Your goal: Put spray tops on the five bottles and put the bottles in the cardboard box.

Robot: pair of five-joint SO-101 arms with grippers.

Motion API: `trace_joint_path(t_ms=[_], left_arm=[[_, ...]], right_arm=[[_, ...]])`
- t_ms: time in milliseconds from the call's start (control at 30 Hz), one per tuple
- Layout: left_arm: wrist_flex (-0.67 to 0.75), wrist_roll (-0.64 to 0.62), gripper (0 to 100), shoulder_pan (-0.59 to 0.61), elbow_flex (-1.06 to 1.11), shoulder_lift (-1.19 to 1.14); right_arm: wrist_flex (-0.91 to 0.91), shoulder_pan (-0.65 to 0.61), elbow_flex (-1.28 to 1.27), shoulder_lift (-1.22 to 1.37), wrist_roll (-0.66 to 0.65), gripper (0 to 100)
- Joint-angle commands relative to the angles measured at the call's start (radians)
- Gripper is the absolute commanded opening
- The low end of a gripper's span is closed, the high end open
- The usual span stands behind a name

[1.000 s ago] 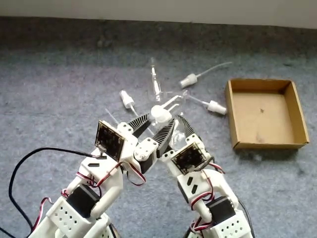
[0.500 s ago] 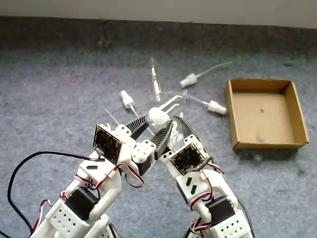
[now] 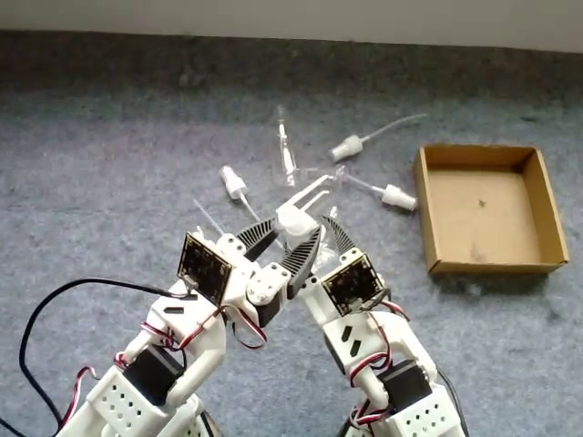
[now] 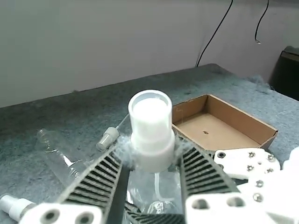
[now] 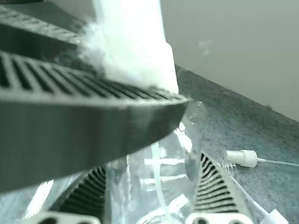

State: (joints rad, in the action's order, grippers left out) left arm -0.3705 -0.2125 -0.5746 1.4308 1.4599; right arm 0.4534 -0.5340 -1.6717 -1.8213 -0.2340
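Spray top [image 4: 149, 123] pinched between the left gripper's [image 4: 150, 158] jaws, set over the clear bottle [image 5: 189, 135], itself clamped by the right gripper [image 5: 154, 182] — both well apart from the cardboard box [image 3: 487, 208]. Bottle probably light, stiff, slippery — best held mid-body.

Spray top [image 3: 291, 218] in left end effector [image 3: 291, 233] — slightly lower.

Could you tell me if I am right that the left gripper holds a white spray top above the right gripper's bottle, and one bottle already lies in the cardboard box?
Not quite: the high view shows the cardboard box holding no bottle. The left gripper does hold the spray top above the bottle in the right gripper.
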Motion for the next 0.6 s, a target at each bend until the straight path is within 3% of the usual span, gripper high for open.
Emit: trace_joint_path(t_ms=[0, 100, 167, 567], left_arm=[[-0.012, -0.008, 7, -0.005, 0.018, -0.001], [-0.012, -0.012, 21, -0.004, 0.027, -0.001], [-0.012, -0.014, 25, -0.004, 0.027, -0.001], [-0.012, -0.002, 21, 0.007, 0.012, 0.001]], right_arm=[[-0.008, 0.031, -0.143, -0.018, 0.014, 9.1], [-0.007, 0.031, -0.143, -0.018, 0.014, 9.1], [-0.007, 0.031, -0.143, -0.018, 0.014, 9.1], [-0.005, 0.033, -0.143, -0.015, 0.014, 9.1]])
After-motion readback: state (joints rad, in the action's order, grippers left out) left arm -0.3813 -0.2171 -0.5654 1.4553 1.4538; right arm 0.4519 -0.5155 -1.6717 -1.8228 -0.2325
